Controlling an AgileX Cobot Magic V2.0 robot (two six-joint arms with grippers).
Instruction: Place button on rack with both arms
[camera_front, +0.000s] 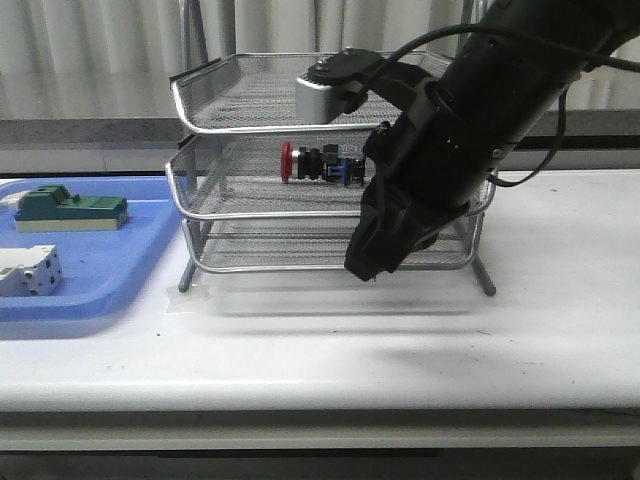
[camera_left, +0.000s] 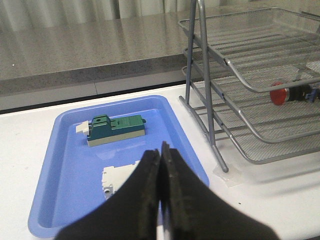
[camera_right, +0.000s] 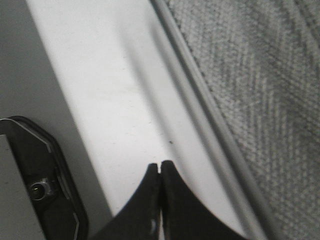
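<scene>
We are judging the button (camera_front: 312, 162), lying on its side in the middle tier of the rack (camera_front: 215, 190), as light, rigid and roll-prone, best pinched across its black body, while both end effectors, left (camera_left: 160, 150) and right (camera_right: 160, 169), are sitting closed and empty, the right at about 5 o'clock from it.

— What sits on the white counter (camera_front: 560, 300)?
— The silver wire rack (camera_front: 240, 105) stands on its feet toward twelve o'clock.
— And at nine o'clock?
— A flat blue tray (camera_front: 110, 270) rests at the counter's left edge, just beside the rack.
</scene>
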